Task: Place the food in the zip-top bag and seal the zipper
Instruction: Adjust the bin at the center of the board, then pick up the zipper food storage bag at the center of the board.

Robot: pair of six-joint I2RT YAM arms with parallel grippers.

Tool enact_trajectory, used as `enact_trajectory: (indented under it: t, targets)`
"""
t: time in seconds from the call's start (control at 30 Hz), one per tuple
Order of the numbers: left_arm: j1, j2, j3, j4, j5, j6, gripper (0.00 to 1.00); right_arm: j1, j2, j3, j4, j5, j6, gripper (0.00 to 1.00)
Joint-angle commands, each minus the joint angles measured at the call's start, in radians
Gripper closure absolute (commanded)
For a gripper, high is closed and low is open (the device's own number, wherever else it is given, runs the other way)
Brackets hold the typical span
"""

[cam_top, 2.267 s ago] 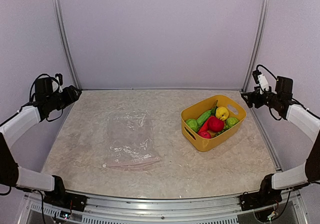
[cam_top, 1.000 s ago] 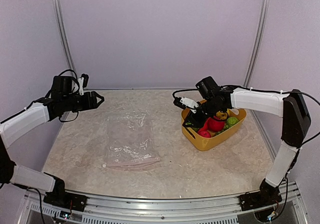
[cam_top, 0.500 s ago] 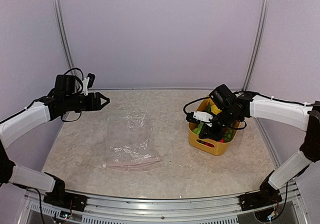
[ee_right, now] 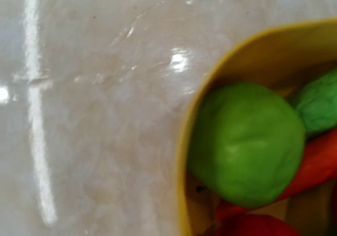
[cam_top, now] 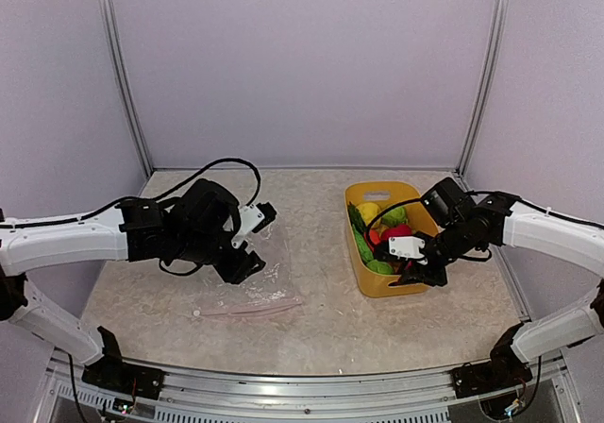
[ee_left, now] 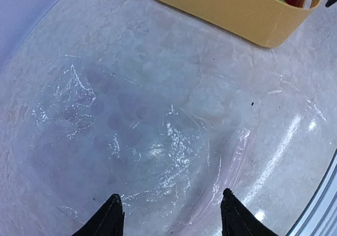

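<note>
Top external view, food (cam_top: pixel 383 238) piled in yellow basket (cam_top: pixel 376 288), right gripper (cam_top: pixel 413 274) at its near rim, grip impossible to tell, bag (cam_top: pixel 274 289) flat on table (cam_top: pixel 330 333) just beneath left gripper (cam_top: pixel 253 242), fingers spread wide, holding nothing, basket off to its right.

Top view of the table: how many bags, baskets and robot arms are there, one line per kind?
Clear bag: 1
Yellow basket: 1
Robot arms: 2 (left arm, right arm)
Total: 4
</note>
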Motion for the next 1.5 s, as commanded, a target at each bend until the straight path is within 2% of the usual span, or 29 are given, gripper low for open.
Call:
enact_trajectory:
  t: [0.0, 0.13, 0.23, 0.4, 0.5, 0.7, 0.9, 1.03, 1.13, 1.33, 1.47]
  targets:
    - [-0.147, 0.085, 0.059, -0.175, -0.253, -0.003, 0.43, 0.012, -0.009, -0.005, -0.065, -0.021, 0.021, 0.69]
    - [-0.273, 0.157, 0.102, -0.234, -0.381, -0.066, 0.47, 0.011, -0.084, 0.004, 0.022, -0.007, 0.062, 0.46]
    - [-0.344, 0.213, 0.125, -0.261, -0.449, -0.104, 0.50, 0.005, -0.125, 0.010, 0.084, 0.014, 0.114, 0.34]
    - [-0.409, 0.306, 0.128, -0.301, -0.511, -0.183, 0.58, -0.047, -0.122, 0.019, 0.161, 0.035, 0.192, 0.32]
    - [-0.421, 0.347, 0.102, -0.296, -0.515, -0.216, 0.59, -0.098, -0.129, 0.002, 0.248, 0.030, 0.240, 0.32]
    - [-0.422, 0.403, 0.042, -0.264, -0.543, -0.238, 0.59, -0.269, -0.124, -0.029, 0.425, -0.107, 0.339, 0.32]
    - [-0.420, 0.436, -0.001, -0.243, -0.588, -0.252, 0.57, -0.291, -0.097, -0.063, 0.497, -0.133, 0.365, 0.32]
    - [-0.406, 0.484, -0.024, -0.206, -0.676, -0.269, 0.61, -0.292, -0.092, -0.072, 0.502, -0.143, 0.368, 0.32]
    - [-0.388, 0.517, -0.026, -0.206, -0.746, -0.301, 0.68, -0.292, -0.090, -0.075, 0.502, -0.142, 0.370, 0.32]
    - [-0.355, 0.520, 0.013, -0.271, -0.873, -0.357, 0.94, -0.293, -0.086, -0.062, 0.493, -0.143, 0.372, 0.32]
    - [-0.296, 0.420, 0.063, -0.292, -0.795, -0.352, 1.00, -0.293, -0.072, -0.010, 0.445, -0.137, 0.365, 0.33]
